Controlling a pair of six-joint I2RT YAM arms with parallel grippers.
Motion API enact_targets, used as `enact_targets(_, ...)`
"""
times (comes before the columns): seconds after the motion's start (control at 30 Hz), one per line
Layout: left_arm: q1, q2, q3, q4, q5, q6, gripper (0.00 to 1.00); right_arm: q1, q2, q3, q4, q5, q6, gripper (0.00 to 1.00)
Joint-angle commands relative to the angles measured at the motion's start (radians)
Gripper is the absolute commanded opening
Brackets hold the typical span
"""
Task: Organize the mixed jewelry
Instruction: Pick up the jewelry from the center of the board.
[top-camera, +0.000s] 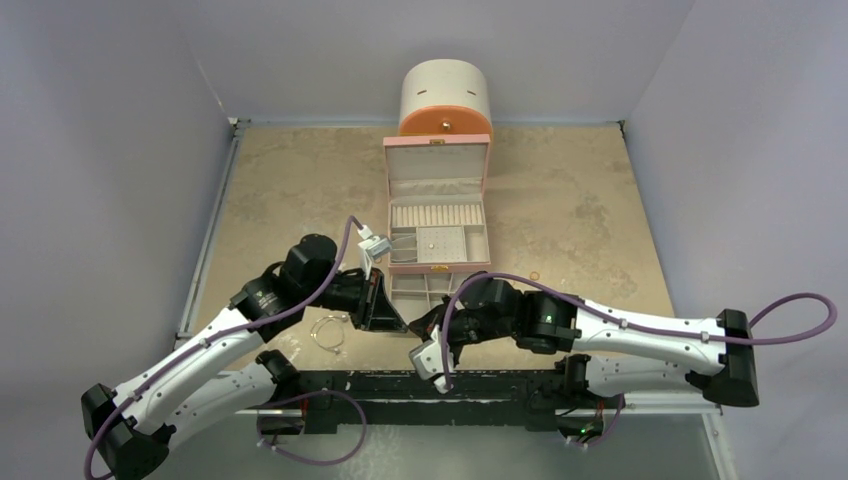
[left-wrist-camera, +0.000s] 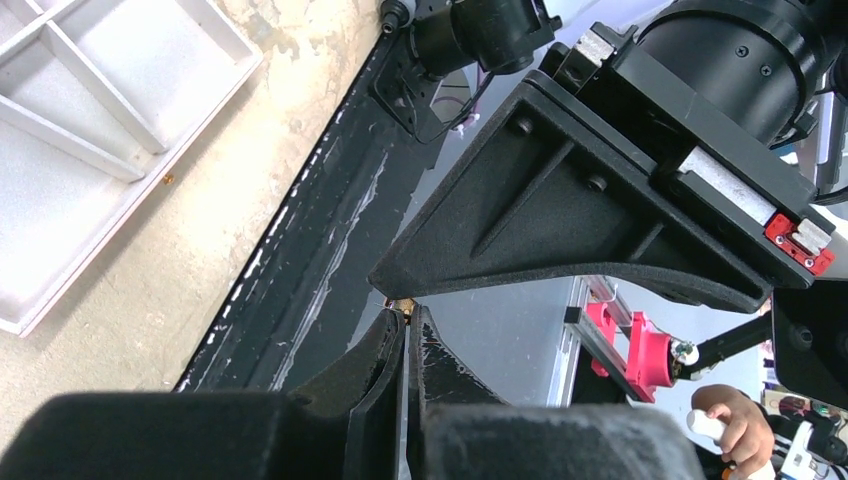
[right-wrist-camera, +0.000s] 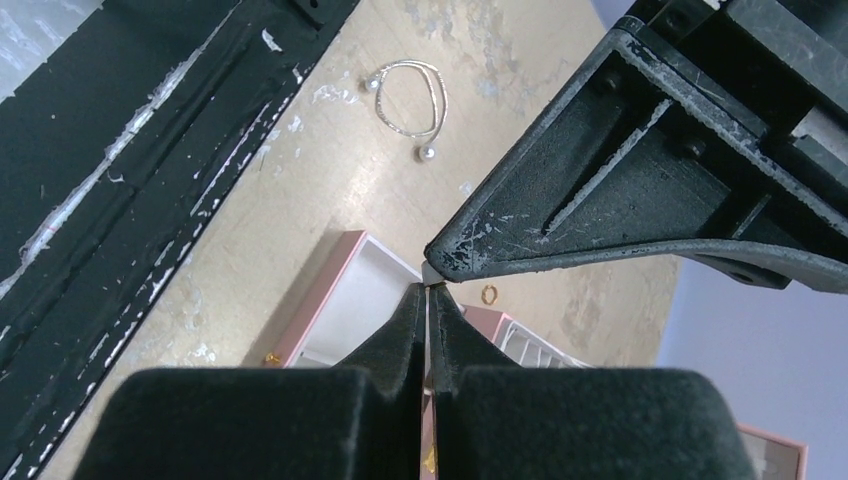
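On the left of the table (top-camera: 600, 200), the thin silvery wire bangle (top-camera: 328, 331) lies flat with a small bead at each end, near the front edge and just beside the left arm's wrist. It touches nothing else.

Right of it, the left end effector (left-wrist-camera: 405, 318) is clenched, and a tiny gold piece (left-wrist-camera: 403, 303) shows pinched at the very tips of its fingers. The right end effector (right-wrist-camera: 428, 297) meets it tip to tip above the table's front edge. Its fingers are also pressed together, and I cannot tell whether they grip the gold piece too.

Behind the two tips the pink jewelry box (top-camera: 437, 160) stands open, lid upright and its bottom drawer (top-camera: 425, 287) pulled out toward the arms. A tiny gold stud (left-wrist-camera: 168, 179) lies on the table just beside that drawer's edge. The round cream-and-orange cabinet (top-camera: 445, 95) stands behind the box.

Further right, the small coppery ring (top-camera: 535, 275) lies alone on the table, near the box's right front corner.
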Motion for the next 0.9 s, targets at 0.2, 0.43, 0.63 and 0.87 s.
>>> enact_targets(0.2, 0.000, -0.019, 0.014, 0.085, -0.008, -0.012, 0.00, 0.004, -0.072, -0.033, 0.137, -0.006, 0.077, 0.00)
enact_targets(0.43, 0.000, -0.022, 0.012, 0.127, -0.020, -0.040, 0.00, 0.004, -0.082, -0.065, 0.196, -0.037, 0.129, 0.02)
enact_targets(0.63, -0.001, -0.021, 0.007, 0.157, -0.034, -0.057, 0.00, 0.004, -0.084, -0.104, 0.278, -0.055, 0.188, 0.07)
enact_targets(0.87, 0.000, -0.021, 0.010, 0.186, -0.063, -0.066, 0.00, 0.003, -0.093, -0.129, 0.338, -0.061, 0.254, 0.12)
